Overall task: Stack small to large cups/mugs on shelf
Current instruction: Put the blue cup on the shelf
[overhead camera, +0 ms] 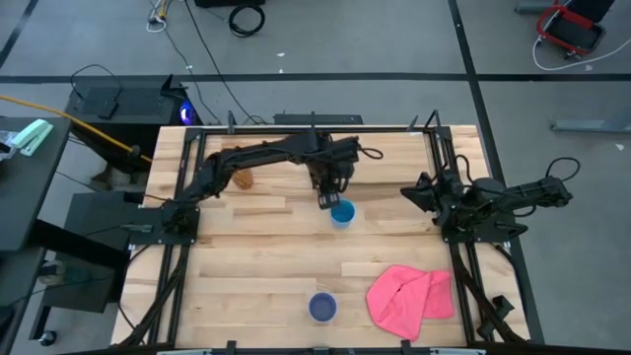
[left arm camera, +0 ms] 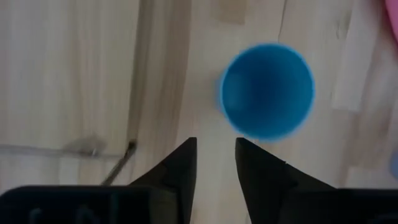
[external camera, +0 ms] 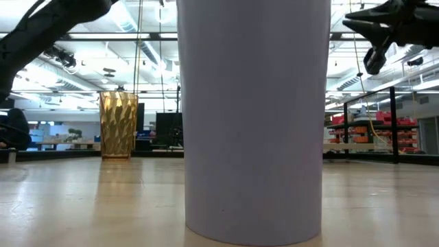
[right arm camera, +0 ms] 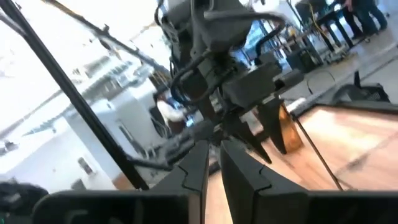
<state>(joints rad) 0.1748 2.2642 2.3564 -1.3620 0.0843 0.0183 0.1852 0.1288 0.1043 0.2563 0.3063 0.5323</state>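
Black left gripper (overhead camera: 326, 200): above mid-table, fingers (left arm camera: 180, 163) nearly together, gripping nothing.
Blue cup (overhead camera: 342, 213): upright, mouth up, well below the left fingertips, not touching.
Amber tumbler (overhead camera: 243, 180): upright, long axis vertical, toward the table's back.
Lavender cup (overhead camera: 322, 307): upright near the front edge.
Pink cloth (overhead camera: 411, 298): beside the lavender cup.
Right gripper (overhead camera: 414, 193): parked at the right edge, fingers nearly together, empty.
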